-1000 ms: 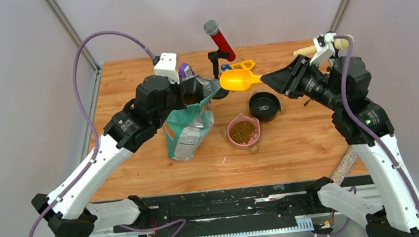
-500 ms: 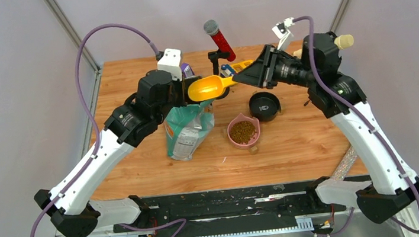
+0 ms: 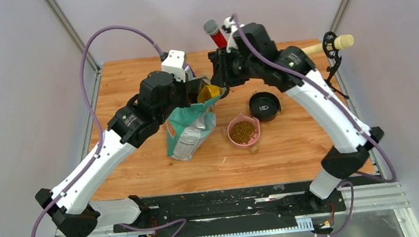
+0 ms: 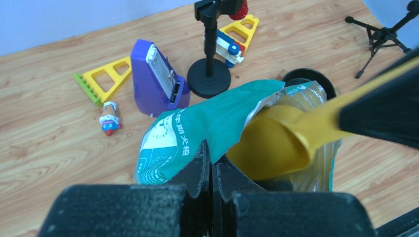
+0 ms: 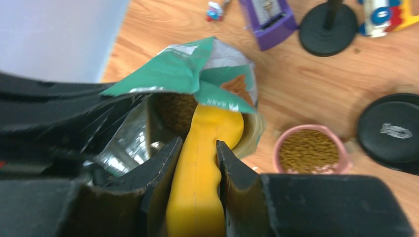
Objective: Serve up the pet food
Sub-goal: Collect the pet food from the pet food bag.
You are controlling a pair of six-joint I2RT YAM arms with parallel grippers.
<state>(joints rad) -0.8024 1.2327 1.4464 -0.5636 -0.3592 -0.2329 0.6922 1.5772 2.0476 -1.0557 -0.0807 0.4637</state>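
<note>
Right wrist view: right gripper clenched on the handle of the yellow scoop.
Scoop head: down inside the open mouth of the teal bag.
Left wrist view: left gripper pinched tight on the bag's torn top edge.
Bag contents: pet food, brown kibble, lying just beside the scoop head.
Pink bowl: filled with more kibble, near the bag on the bench.
Black bowl: just beside the pink one.
</note>
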